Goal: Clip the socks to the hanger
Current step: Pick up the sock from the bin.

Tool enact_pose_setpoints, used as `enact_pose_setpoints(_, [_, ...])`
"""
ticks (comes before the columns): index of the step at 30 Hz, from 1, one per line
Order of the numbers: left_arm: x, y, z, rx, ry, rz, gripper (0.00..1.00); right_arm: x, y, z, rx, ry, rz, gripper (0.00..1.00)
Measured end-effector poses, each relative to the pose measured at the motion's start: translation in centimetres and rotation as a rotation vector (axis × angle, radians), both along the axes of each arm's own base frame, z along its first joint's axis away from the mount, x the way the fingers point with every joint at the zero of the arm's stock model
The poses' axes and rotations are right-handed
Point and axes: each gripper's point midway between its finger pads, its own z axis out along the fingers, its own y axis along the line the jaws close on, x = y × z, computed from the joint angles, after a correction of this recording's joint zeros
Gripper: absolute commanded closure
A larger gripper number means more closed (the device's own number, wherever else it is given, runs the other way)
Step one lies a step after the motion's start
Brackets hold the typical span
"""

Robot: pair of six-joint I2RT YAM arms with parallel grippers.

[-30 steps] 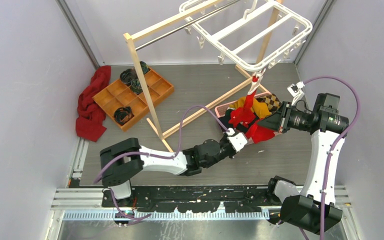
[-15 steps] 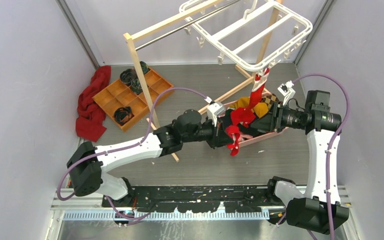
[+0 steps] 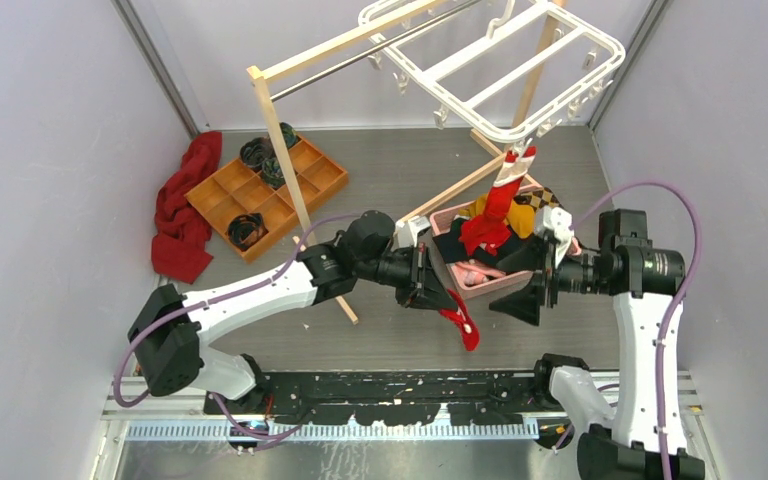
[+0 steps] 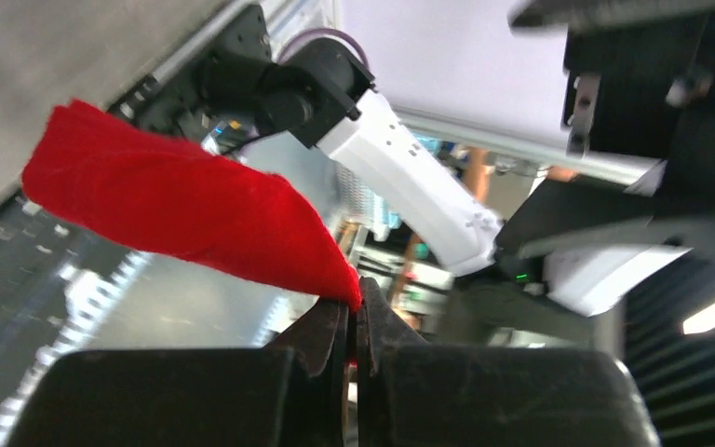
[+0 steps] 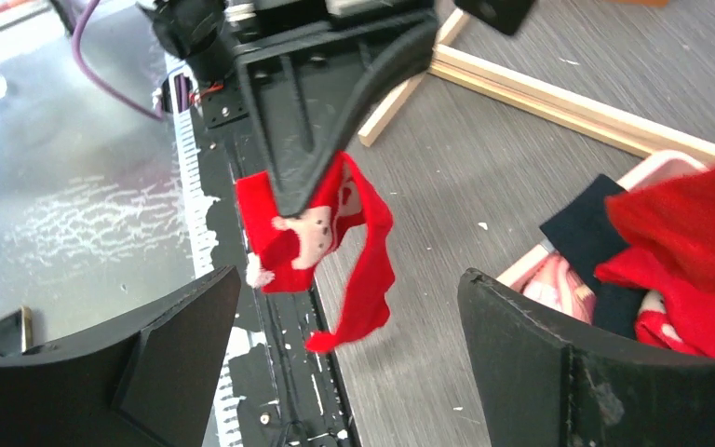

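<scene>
Carried nearer, the sock [image 3: 465, 330] hangs lengthwise down from left gripper [image 3: 440, 299].

Grey wood-grain floor [image 3: 400, 170], pale lilac walls [image 3: 50, 150], even light

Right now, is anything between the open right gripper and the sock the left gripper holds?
Nothing visible. The red sock hangs free from the shut left gripper, straight ahead of the right gripper, whose jaws are open, with only air between.

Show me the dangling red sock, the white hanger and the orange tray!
dangling red sock [image 3: 465, 328], top view, its hanging lower half.
white hanger [image 3: 505, 135], top view, near corner of its frame.
orange tray [image 3: 228, 188], top view, a bare compartment.
</scene>
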Motion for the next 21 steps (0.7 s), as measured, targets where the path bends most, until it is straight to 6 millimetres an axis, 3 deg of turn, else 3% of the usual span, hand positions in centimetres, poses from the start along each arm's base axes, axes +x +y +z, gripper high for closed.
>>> enact_pose_setpoints(7, [-0.2,-0.6,-2.3,0.039,0.37,0.099,1.0,-3.1,1.4,-1.7,-0.017,-0.052,0.148,0.11])
enact_pose_setpoints(13, [1.1,-1.3,-1.4,0.014,0.467,0.187,1.0,-4.8,1.9,-4.0,-0.035,-0.026,0.223,0.11])
enact_pose_setpoints(21, [2.3,-1.7,-1.1,-0.002,0.514,0.268,1.0,-3.2,2.1,-5.8,-0.068,-0.051,0.156,0.13])
